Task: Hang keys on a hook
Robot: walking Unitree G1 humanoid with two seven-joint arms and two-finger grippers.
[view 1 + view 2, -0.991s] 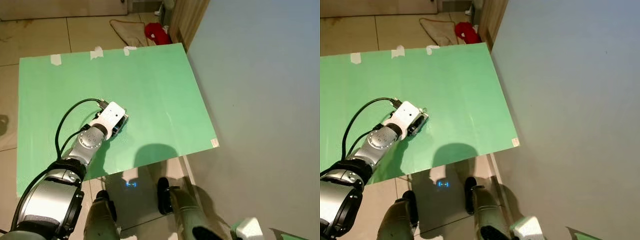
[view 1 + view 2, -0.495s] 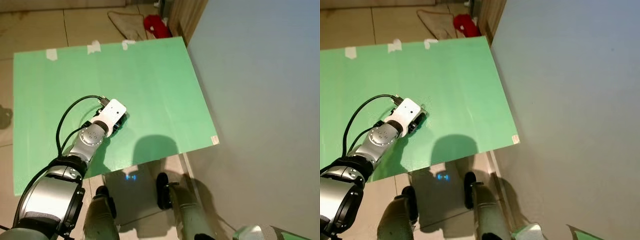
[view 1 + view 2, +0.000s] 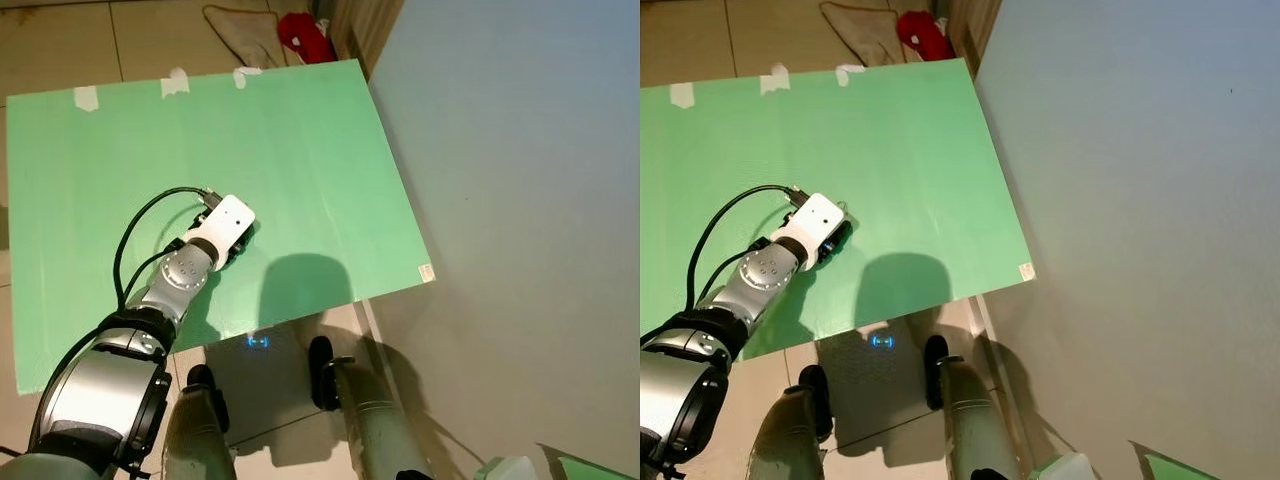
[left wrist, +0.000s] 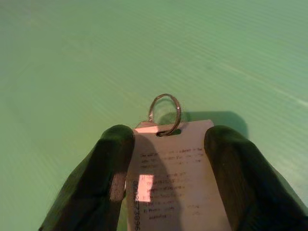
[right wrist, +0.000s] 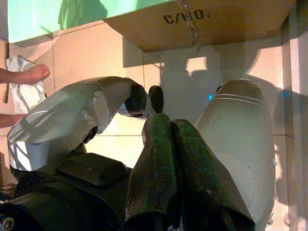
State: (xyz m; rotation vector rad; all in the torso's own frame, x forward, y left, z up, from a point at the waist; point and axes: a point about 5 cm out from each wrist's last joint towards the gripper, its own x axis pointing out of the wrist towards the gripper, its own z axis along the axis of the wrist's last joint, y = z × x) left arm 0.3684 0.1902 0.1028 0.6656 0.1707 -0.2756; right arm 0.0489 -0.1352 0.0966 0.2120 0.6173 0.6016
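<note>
Down low, the left gripper [image 4: 166, 159] reaches out over the green board [image 3: 300, 150] lying on a cardboard box, its two black fingers [image 4: 103, 173] pinching a white printed tag [image 4: 175, 178] between them. Its long axis runs along the fingers, and the metal key ring [image 4: 164, 114] sits at the far end, pointing away from the wrist, just above the board. The right gripper [image 5: 175, 168] hangs by the robot's leg with fingers pressed together, holding nothing. A red cloth [image 3: 305, 35] lies beyond the board.
</note>
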